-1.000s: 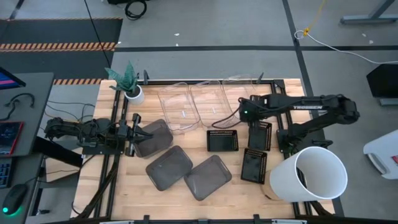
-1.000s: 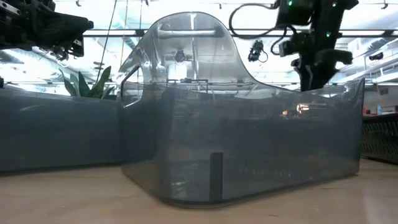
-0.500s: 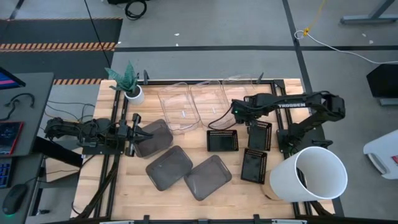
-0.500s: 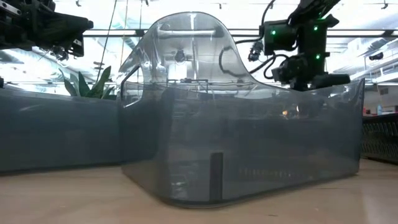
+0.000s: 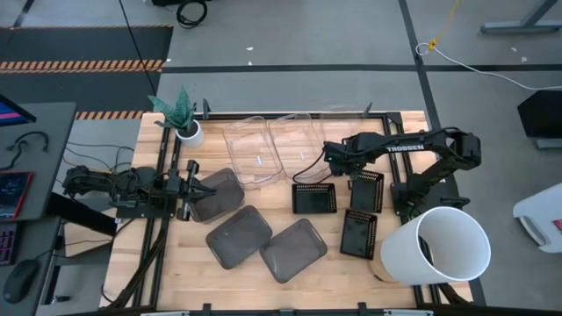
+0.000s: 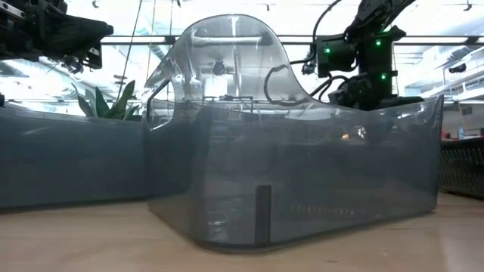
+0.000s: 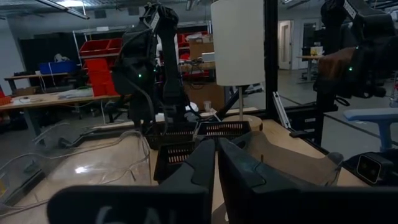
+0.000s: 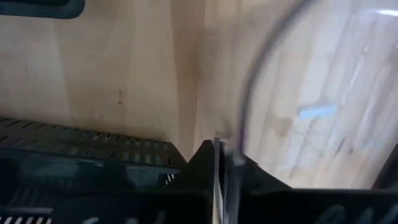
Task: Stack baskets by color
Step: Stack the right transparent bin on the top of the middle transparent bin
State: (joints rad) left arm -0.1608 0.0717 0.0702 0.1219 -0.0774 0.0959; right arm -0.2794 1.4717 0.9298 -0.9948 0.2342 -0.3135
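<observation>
High view: the right gripper [image 5: 323,160], its arm lettered TROSSEN, sits at the rim of a clear basket [image 5: 301,140], beside another clear basket [image 5: 250,151]; three black baskets [image 5: 313,198] lie nearby, three grey baskets [image 5: 239,235] toward the left gripper [image 5: 195,187], a white lamp [image 5: 443,246] at the right.
Low view: a grey basket [image 6: 302,174] fills the frame.
Left wrist view: fingers [image 7: 199,168] nearly together, nothing visibly between them.
Right wrist view: fingers [image 8: 205,155] pinch the clear rim

Grey concrete floor [image 5: 290,35], hazard-striped mat [image 5: 83,44], red shelving bins [image 7: 102,59] behind.
</observation>
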